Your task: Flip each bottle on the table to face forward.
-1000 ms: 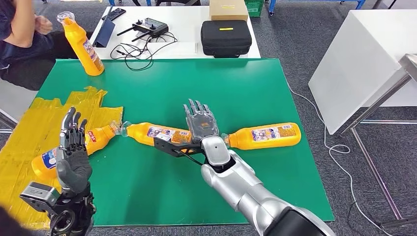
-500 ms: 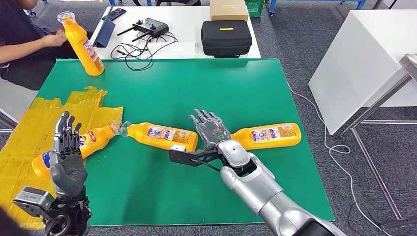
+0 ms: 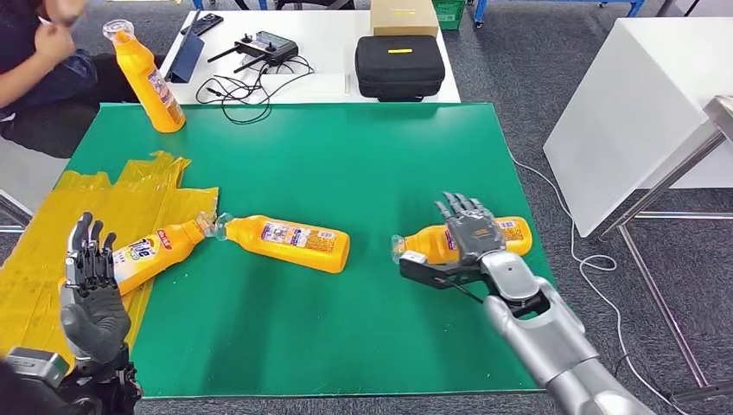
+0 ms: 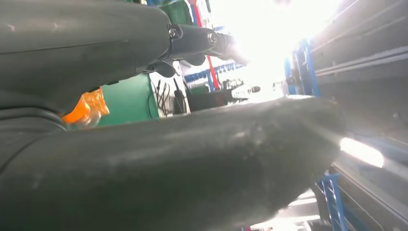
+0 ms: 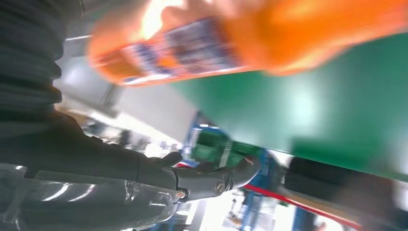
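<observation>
Three orange bottles lie on the green mat point(image 3: 346, 156): a left one point(image 3: 151, 252) partly on yellow plastic, a middle one point(image 3: 290, 242) cap to cap with it, and a right one point(image 3: 510, 233). A fourth bottle point(image 3: 145, 79) stands upright at the far left corner. My right hand point(image 3: 471, 240) hovers over the right bottle's middle with fingers spread and thumb stretched out. The right wrist view shows that bottle point(image 5: 231, 43) blurred and apart from the fingers point(image 5: 211, 180). My left hand point(image 3: 86, 290) is raised near the left bottle's base, fingers apart and holding nothing.
A person sits at the far left, one hand point(image 3: 54, 36) lifted beside the upright bottle. Crumpled yellow plastic point(image 3: 52, 225) covers the mat's left side. Behind the mat a white table carries a black case point(image 3: 399, 65), a controller point(image 3: 264, 45) and cables. A white cabinet point(image 3: 640, 95) stands right.
My right hand left the middle bottle and swung right over the right bottle. My left hand sank lower and leftward. The person's hand moved away from the upright bottle.
</observation>
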